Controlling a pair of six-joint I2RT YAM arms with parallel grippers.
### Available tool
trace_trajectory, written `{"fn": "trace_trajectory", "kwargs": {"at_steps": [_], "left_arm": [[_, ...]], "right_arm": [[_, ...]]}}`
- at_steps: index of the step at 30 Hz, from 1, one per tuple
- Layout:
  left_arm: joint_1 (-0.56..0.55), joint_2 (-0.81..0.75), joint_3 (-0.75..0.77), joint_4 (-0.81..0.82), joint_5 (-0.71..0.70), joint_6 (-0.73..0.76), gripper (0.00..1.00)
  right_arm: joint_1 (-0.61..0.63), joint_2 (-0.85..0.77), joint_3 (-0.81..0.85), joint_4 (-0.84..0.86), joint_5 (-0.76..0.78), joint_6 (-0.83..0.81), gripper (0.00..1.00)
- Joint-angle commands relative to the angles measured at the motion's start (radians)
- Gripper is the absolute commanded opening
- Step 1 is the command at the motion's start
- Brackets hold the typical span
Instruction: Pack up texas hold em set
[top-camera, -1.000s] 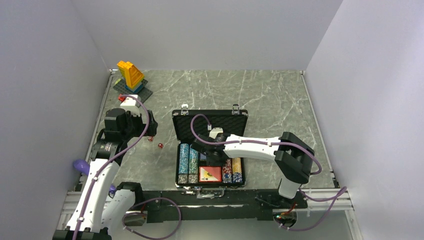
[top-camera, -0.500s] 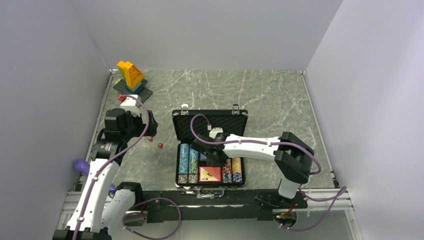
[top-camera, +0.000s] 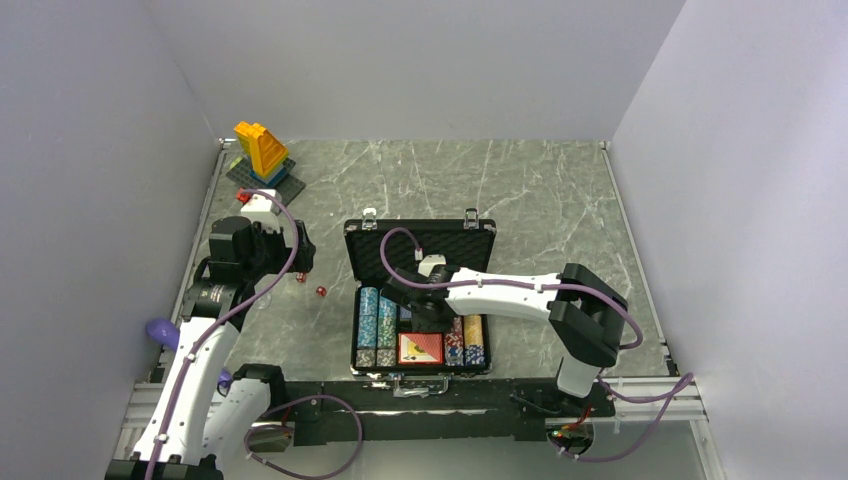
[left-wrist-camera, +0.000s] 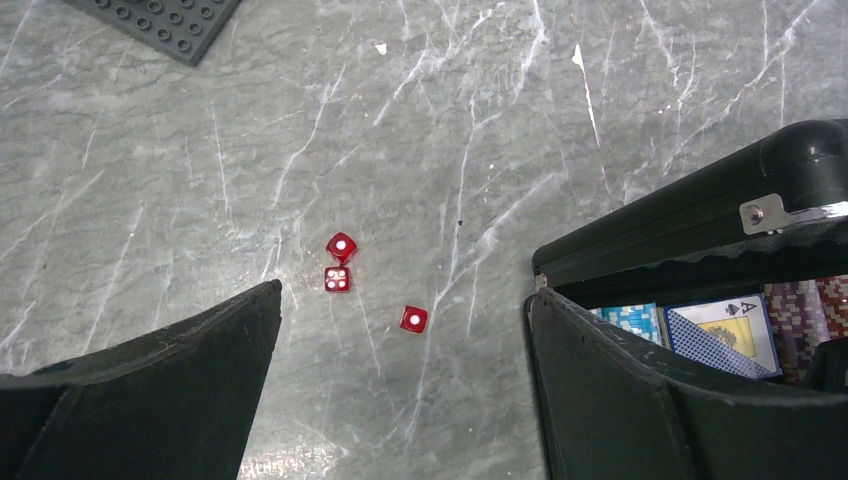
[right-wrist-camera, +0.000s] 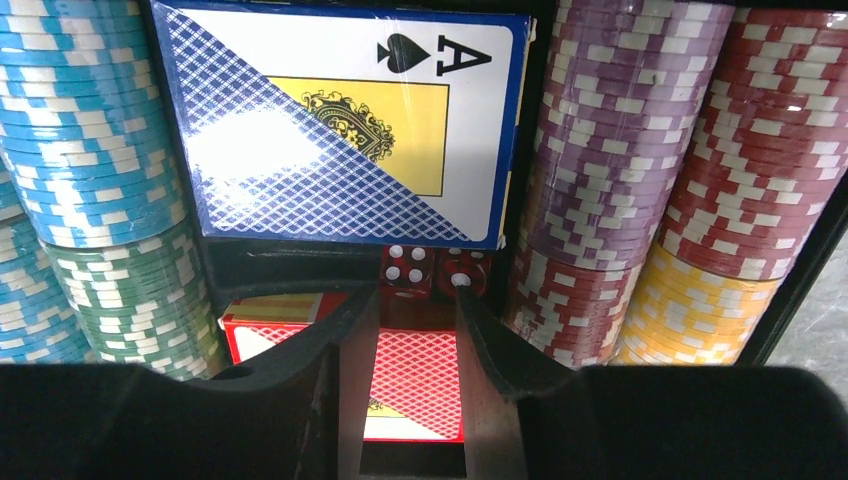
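Poker set, open on the marble table (left-wrist-camera: 500, 100). Black case (top-camera: 460, 240) near my right arm, lid upright. Inside: rows of striped chips (right-wrist-camera: 620, 130), blue card deck (right-wrist-camera: 340, 120), red card deck (right-wrist-camera: 415, 385), two red dice (right-wrist-camera: 410, 268) in the slot between the decks. My right gripper (right-wrist-camera: 415, 300) hangs over the red deck, jaws slightly parted, nothing between them. Three loose dice (left-wrist-camera: 338, 278) lie left of the case, beneath my left gripper (left-wrist-camera: 402, 300), spread wide and empty.
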Motion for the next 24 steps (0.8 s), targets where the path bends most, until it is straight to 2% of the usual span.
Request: {"fn": "trace_trajectory", "kwargs": {"at_steps": [1,24], "left_arm": [[-0.002,0.001,0.018,0.035,0.012,-0.003,0.99],[-0.003,0.007,0.018,0.035,0.009,-0.003,0.99]], "right_arm": [[0.001,-0.038,0.035,-0.014,0.047,-0.026,0.38],[0.012,0.01,0.035,-0.006,0.042,-0.045,0.33]]}}
